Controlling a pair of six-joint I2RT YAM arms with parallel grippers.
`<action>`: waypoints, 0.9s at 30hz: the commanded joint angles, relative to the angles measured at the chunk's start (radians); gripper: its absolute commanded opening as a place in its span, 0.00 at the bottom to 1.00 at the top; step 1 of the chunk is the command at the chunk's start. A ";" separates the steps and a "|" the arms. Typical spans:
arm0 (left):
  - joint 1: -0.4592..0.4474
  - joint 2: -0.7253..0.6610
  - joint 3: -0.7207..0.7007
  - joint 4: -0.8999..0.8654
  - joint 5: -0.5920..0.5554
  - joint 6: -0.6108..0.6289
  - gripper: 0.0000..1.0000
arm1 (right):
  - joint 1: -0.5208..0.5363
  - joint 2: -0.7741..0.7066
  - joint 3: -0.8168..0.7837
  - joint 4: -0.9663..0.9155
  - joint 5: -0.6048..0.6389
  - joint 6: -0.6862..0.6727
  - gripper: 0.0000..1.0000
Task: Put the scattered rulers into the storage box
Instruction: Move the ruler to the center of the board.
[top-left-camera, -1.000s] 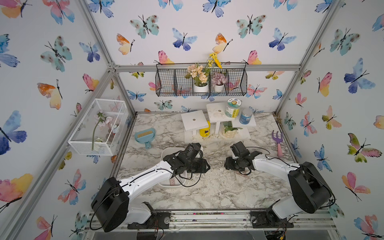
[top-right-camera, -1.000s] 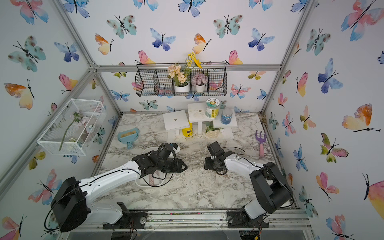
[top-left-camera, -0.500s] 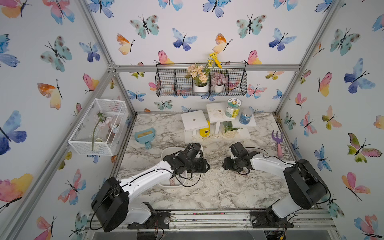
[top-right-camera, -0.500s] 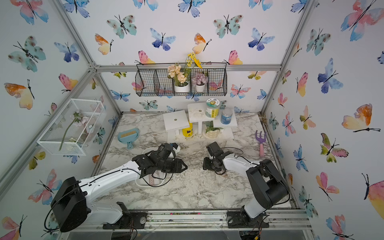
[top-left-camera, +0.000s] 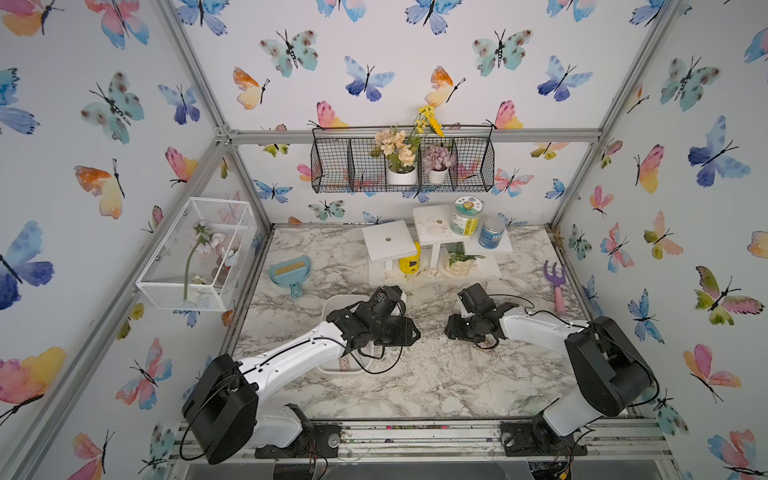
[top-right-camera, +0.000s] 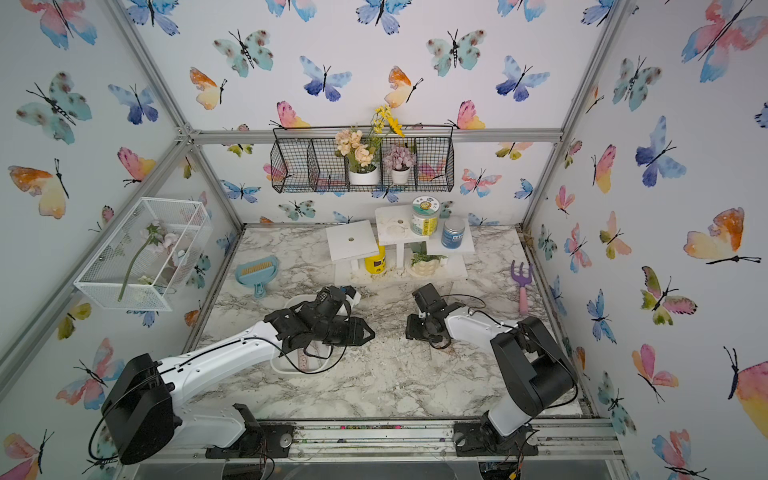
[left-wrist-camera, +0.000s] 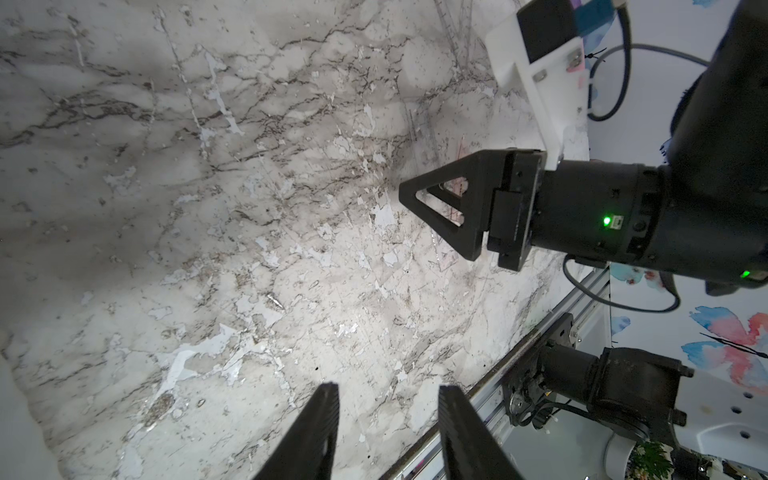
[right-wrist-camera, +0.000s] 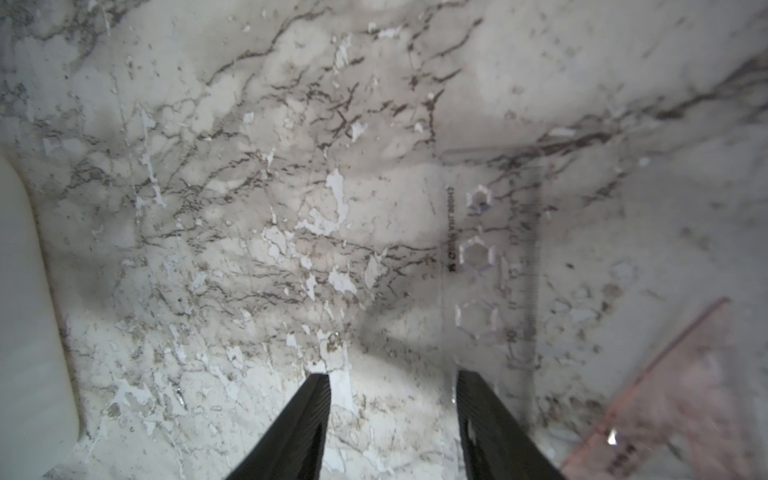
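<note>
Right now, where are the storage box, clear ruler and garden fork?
storage box (top-left-camera: 333, 302), in a top view, far corner.
clear ruler (right-wrist-camera: 516, 257), right wrist view, middle.
garden fork (top-left-camera: 559, 299), in a top view, pink handle.

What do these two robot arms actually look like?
The left arm and right arm have white shells, bulky black joints and looping black cables. The left gripper and right gripper end in black ribbed triangular fingers.

Both top views are bright and evenly lit, with only soft shadows on the marble table (top-left-camera: 436, 386); the wide lens bows the aluminium posts (top-left-camera: 191, 62) near the picture edges. The 2 wrist views are dimmer and greyer, and the right wrist view shows the straight ruler (right-wrist-camera: 490, 266) and set square (right-wrist-camera: 673, 395) blurred.
</note>
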 joint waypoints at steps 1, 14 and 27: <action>0.000 -0.024 -0.010 -0.014 -0.015 0.007 0.44 | 0.023 0.035 -0.013 0.019 -0.038 0.028 0.54; 0.033 -0.098 -0.029 -0.060 -0.066 0.015 0.44 | 0.245 0.149 0.066 0.088 -0.048 0.151 0.53; 0.096 -0.162 -0.048 -0.093 -0.069 0.032 0.44 | 0.300 0.134 0.177 -0.005 0.011 0.126 0.54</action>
